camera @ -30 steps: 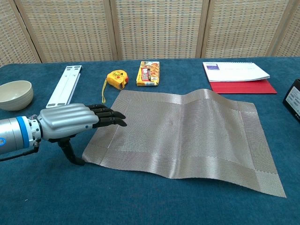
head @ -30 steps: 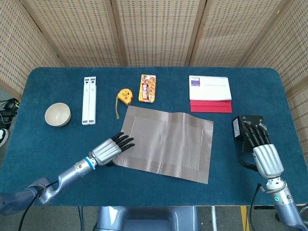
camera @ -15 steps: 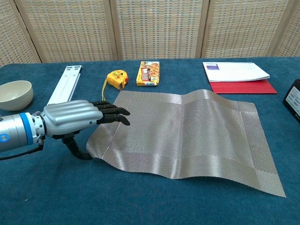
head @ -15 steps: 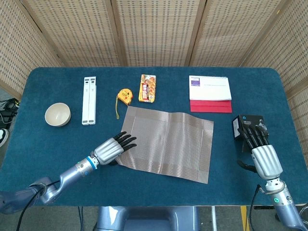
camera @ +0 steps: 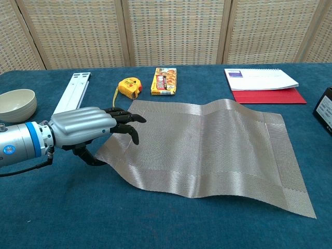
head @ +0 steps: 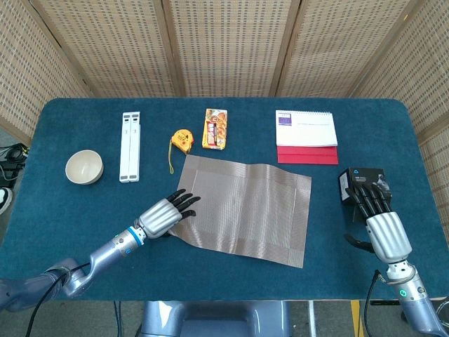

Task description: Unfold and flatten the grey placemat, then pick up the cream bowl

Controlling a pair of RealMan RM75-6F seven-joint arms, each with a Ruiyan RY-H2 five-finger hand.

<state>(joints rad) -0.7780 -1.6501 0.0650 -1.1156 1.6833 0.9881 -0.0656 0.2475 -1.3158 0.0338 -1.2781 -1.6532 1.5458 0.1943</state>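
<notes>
The grey placemat (head: 245, 207) lies spread at mid-table, wavy, with its near left corner raised off the cloth. My left hand (head: 165, 214) is at that corner. In the chest view its thumb sits under the placemat (camera: 207, 140) while the fingers of the left hand (camera: 85, 127) curl above the top, not yet pinching the edge. The cream bowl (head: 84, 167) stands upright and empty at the far left, apart from both hands; the chest view shows the bowl (camera: 15, 104) at its left border. My right hand (head: 382, 225) rests at the right with fingers apart, holding nothing.
A white folding stand (head: 130, 146), a yellow tape measure (head: 182, 140) and a snack box (head: 215, 128) line the back behind the mat. A white notebook on a red folder (head: 305, 133) lies back right. A black box (head: 354, 182) sits just ahead of my right hand.
My left hand has slid its thumb under the mat's near left corner, lifted it and begun curling its fingers above it, drawing the corner inward. The right hand has barely moved.
</notes>
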